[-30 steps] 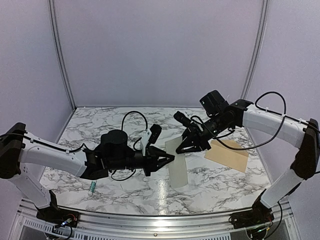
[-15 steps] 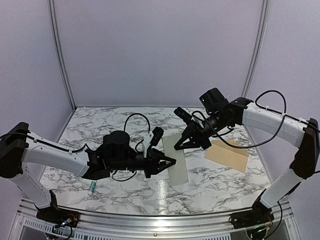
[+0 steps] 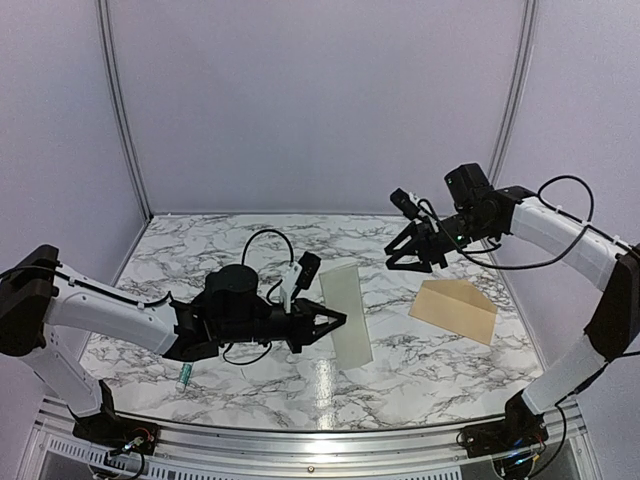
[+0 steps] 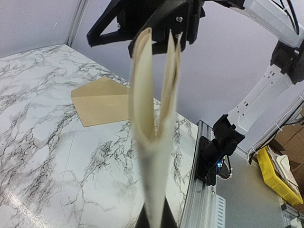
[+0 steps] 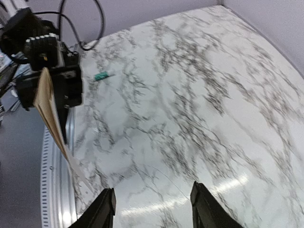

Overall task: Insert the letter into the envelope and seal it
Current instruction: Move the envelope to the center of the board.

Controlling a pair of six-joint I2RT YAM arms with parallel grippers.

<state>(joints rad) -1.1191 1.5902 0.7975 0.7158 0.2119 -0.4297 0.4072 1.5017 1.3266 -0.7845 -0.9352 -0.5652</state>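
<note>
The letter [image 3: 348, 315] is a cream sheet folded in two, standing on edge above the table's middle. My left gripper [image 3: 335, 322] is shut on its near fold. In the left wrist view the letter [image 4: 154, 118] rises from my fingertips [image 4: 154, 222] and its two leaves splay apart at the top. The tan envelope [image 3: 455, 310] lies flat at the right, flap open; it also shows in the left wrist view [image 4: 102, 102]. My right gripper [image 3: 410, 255] is open and empty, in the air behind the envelope and apart from the letter. The right wrist view shows its spread gripper [image 5: 154, 209] over bare marble.
A small green tube [image 3: 185, 377] lies near the front left of the marble table [image 3: 250, 380]; it also shows in the right wrist view [image 5: 101, 76]. The metal front rail [image 3: 320, 440] runs along the near edge. Walls close the back and sides.
My right gripper has drawn away from the letter's far edge, moving right and back. The letter stays held by the left gripper alone and stands a little straighter.
</note>
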